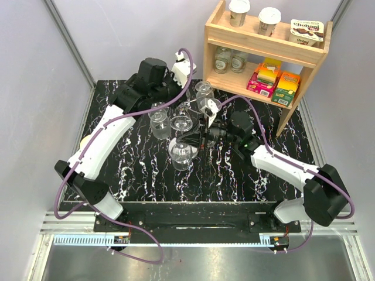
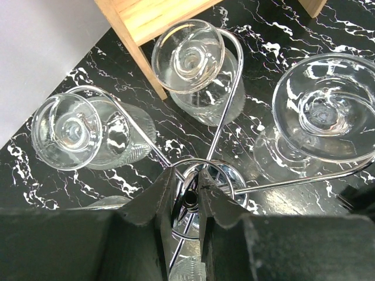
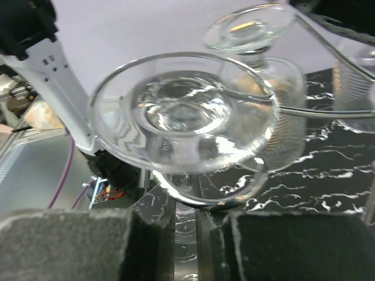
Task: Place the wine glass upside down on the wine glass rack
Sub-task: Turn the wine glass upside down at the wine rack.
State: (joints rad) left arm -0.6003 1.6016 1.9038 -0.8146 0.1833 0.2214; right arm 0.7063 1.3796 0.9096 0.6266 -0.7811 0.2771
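Observation:
The wine glass rack (image 1: pixel 188 119) of shiny silver wire stands mid-table. My left gripper (image 2: pixel 188 193) reaches down from above and is shut on the rack's top loop (image 2: pixel 202 167). My right gripper (image 3: pixel 186 206) is shut on the stem of the wine glass (image 3: pixel 184 114). The glass is upside down, with its round foot uppermost just in front of the camera. A curled rack arm (image 3: pixel 316 112) runs in from the right and loops under that foot. From above, the wine glass (image 1: pixel 182 153) hangs at the rack's near side, right at the fingers of my right gripper (image 1: pixel 202 137).
Other upside-down glasses (image 2: pixel 187 55) (image 2: pixel 65 132) hang on the rack's arms. A wooden shelf unit (image 1: pixel 266 50) with cups, jars and boxes stands at the back right. The table (image 1: pixel 129 175) is black marble-patterned, and grey walls close the sides.

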